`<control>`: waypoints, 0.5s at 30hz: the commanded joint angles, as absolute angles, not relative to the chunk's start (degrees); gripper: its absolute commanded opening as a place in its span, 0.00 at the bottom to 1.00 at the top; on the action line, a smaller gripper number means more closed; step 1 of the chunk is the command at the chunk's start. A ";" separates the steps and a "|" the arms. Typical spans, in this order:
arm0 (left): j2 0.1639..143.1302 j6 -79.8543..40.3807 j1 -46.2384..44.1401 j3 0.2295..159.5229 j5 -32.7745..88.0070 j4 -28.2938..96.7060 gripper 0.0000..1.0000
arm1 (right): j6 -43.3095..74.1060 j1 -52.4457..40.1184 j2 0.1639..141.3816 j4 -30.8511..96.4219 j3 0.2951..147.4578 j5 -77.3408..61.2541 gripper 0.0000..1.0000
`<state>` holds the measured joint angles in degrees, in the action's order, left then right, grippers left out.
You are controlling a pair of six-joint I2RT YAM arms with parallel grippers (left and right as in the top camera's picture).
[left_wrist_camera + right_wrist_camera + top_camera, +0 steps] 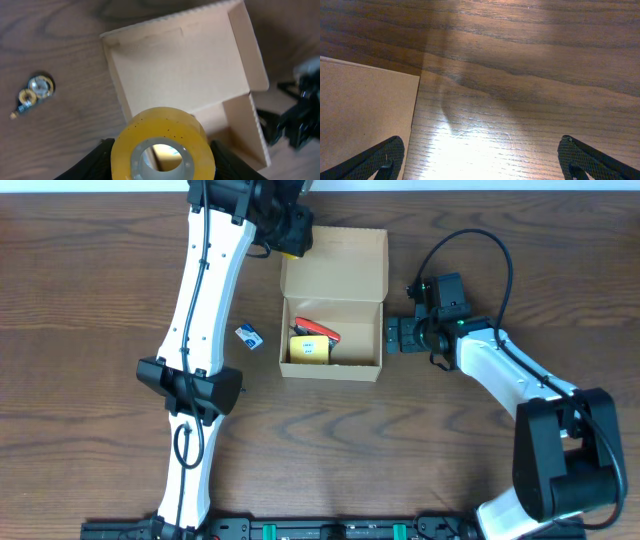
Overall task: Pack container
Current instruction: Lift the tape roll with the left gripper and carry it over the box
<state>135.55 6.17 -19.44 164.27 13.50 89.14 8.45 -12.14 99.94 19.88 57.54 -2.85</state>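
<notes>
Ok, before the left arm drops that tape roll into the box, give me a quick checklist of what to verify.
1. Tape roll gripped by the left gripper: ok.
2. Container open, lid flap laid back: ok.
3. Room inside: red item and yellow item lie toward the left arm's side, the rest is bare: ok.
4. Roll above the compartment: not ok, it is by the lid flap's far corner.
5. Right gripper open, outside the container's right wall: ok.
6. Right gripper touching that wall: cannot tell.
</notes>
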 commanded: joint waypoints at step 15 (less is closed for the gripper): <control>135.81 32.23 -31.00 146.63 14.96 88.03 0.06 | 7.62 -12.08 100.47 19.94 57.41 -2.83 0.99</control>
<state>135.55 27.81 -29.08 149.18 15.86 89.08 8.45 -12.14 99.94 19.88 57.54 -2.85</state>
